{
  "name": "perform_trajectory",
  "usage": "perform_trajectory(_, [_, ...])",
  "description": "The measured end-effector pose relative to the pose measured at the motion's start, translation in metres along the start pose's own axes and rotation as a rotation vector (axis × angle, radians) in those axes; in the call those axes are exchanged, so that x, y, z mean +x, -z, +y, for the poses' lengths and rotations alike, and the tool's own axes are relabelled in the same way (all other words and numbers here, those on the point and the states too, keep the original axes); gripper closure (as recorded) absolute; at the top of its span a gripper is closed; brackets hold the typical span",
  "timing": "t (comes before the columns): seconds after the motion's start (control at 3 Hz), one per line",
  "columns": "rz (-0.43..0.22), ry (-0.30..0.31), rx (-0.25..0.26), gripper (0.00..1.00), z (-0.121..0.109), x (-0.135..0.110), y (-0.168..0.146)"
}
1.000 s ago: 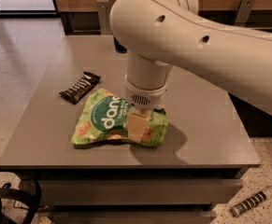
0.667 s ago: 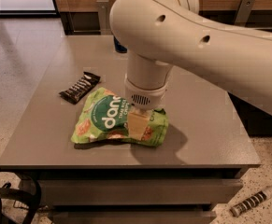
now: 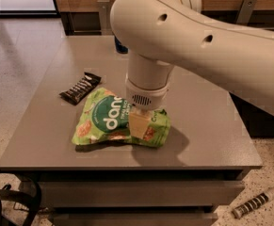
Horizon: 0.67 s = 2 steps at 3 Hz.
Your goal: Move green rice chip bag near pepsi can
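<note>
The green rice chip bag [image 3: 104, 121] lies on the grey table [image 3: 197, 126], near its front middle. It is light green with a dark green oval and white lettering. My gripper [image 3: 139, 124] comes straight down from the big white arm onto the right part of the bag and touches it. The pepsi can [image 3: 120, 46] shows only as a small blue sliver at the far side of the table; the arm hides most of it.
A small black-and-white snack bar [image 3: 80, 88] lies just left of and behind the bag. The table's front edge is close below the bag. A striped cylindrical object [image 3: 255, 203] lies on the floor at the lower right.
</note>
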State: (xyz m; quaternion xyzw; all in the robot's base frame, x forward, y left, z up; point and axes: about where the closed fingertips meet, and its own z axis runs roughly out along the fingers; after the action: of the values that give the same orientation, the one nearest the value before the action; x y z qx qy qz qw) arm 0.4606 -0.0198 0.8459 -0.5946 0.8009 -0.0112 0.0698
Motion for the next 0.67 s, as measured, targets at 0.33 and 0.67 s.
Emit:
perform_trajectory(0.33, [0.005,-0.016,0.007,1.0,-0.003,0.002,0.003])
perform_trajectory(0.67, [0.042,-0.09,0.044,1.0,-0.03,0.022,0.025])
